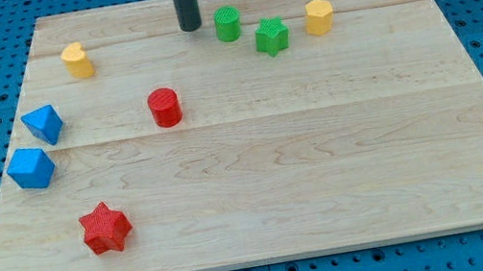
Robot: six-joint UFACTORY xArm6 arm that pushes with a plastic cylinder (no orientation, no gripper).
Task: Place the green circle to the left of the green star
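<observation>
The green circle (227,24), a short cylinder, stands near the view's top centre on the wooden board (323,161). The green star (272,36) sits just to its right and slightly lower, a small gap between them. My tip (191,29) is the lower end of the dark rod and rests on the board just left of the green circle, apart from it by a narrow gap.
A yellow hexagon block (319,17) is right of the green star. A yellow block (77,60) is at the top left. A red cylinder (164,107), two blue blocks (43,124) (31,168) and a red star (105,227) lie on the left side.
</observation>
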